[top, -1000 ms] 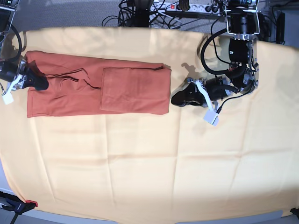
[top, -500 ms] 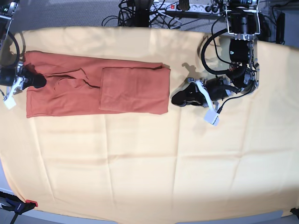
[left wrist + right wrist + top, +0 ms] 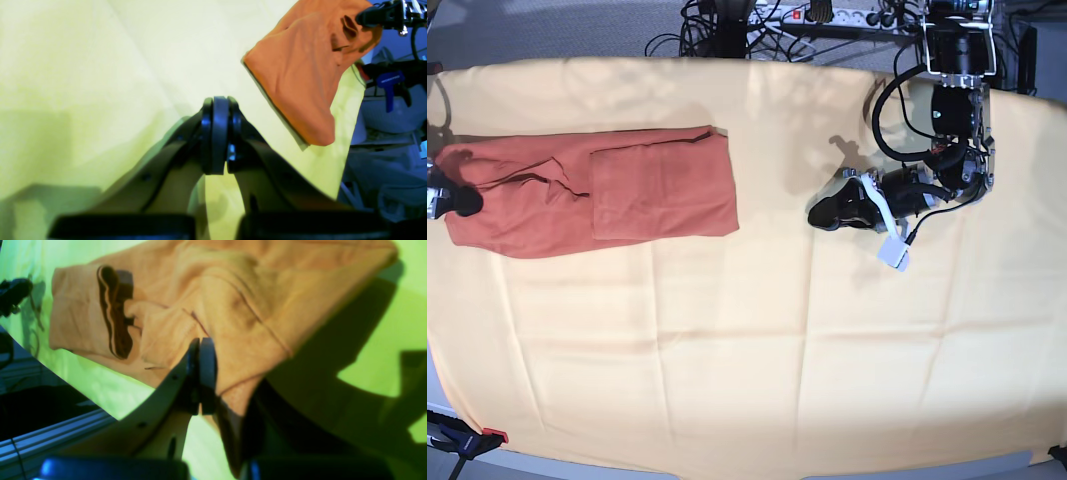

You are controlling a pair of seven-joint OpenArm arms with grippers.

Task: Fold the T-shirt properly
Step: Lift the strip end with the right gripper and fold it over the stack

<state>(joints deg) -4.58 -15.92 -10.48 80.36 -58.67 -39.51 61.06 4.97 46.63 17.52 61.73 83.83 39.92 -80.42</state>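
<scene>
Pale yellow cloth (image 3: 757,340) over the bench, rust-orange T-shirt (image 3: 592,190) folded in a long band at 10 o'clock, right end effector (image 3: 449,197) clamped on its left edge, left end effector (image 3: 832,212) at 2 o'clock, fingers pressed together, empty, well apart from the shirt.

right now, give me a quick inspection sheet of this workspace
surface: pale yellow cloth covers the table, creased, lying flat.
job's things: T-shirt partly folded into a long band at the left edge, one flap folded over its middle.
clutter: nothing seen on the cloth.
grippers: right gripper has its fingers shut on the T-shirt's end; left gripper shut on nothing, held above the cloth, apart from the shirt.
cables: black cables and a power strip behind the far edge; a loop hangs by the left arm.
surroundings: clamp at the near left corner; grey floor beyond.
</scene>
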